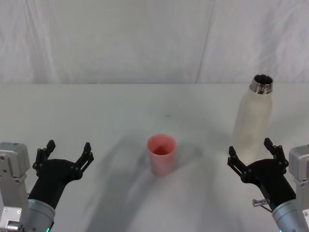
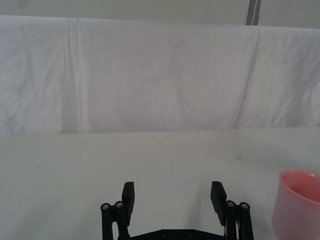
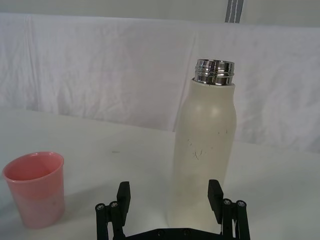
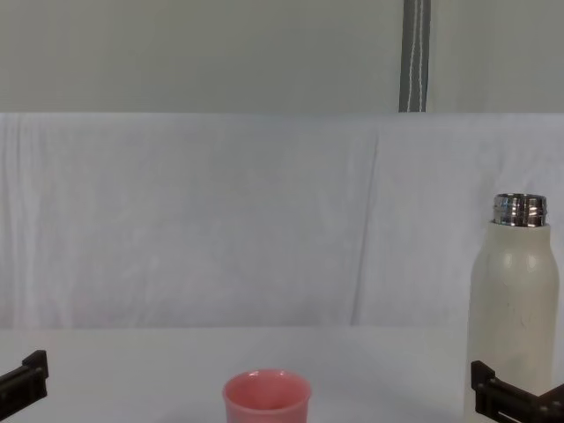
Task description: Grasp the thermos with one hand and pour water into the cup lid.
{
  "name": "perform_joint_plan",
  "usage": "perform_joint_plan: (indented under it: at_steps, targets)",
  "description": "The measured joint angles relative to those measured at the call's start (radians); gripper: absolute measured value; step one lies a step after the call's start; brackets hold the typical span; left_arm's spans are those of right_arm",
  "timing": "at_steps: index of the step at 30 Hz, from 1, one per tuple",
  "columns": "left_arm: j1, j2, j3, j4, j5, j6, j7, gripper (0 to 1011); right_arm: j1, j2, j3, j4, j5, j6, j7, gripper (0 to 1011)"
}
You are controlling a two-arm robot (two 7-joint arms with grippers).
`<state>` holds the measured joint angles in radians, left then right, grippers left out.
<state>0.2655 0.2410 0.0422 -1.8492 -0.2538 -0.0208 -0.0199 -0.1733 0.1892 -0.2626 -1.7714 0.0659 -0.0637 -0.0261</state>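
Note:
The cream-white thermos (image 1: pixel 253 116) stands upright and uncapped at the right of the table, its steel neck (image 3: pixel 214 72) bare. My right gripper (image 1: pixel 253 151) is open just in front of it, its fingers apart and not touching the bottle (image 3: pixel 202 155); the thermos (image 4: pixel 513 308) also rises at the right of the chest view. The pink cup lid (image 1: pixel 161 153) stands upright at the table's middle, seen too from the wrists (image 3: pixel 36 187) (image 2: pixel 297 204) and the chest (image 4: pixel 266 398). My left gripper (image 1: pixel 67 150) hangs open at the near left with nothing between its fingers (image 2: pixel 172 200).
A white cloth backdrop (image 1: pixel 145 38) hangs along the table's far edge. A grey vertical post (image 4: pixel 414 55) stands behind it. The white tabletop (image 1: pixel 106 116) stretches bare between the cup and both grippers.

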Motion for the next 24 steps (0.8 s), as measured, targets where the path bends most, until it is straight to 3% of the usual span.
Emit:
perform_joint_plan:
  at_steps: [24]
  targets:
    - [0.0,0.0,0.0,0.0,0.0,0.0,0.0,1001,0.0,0.0,0.0,0.0,0.0,0.0,0.0,1001]
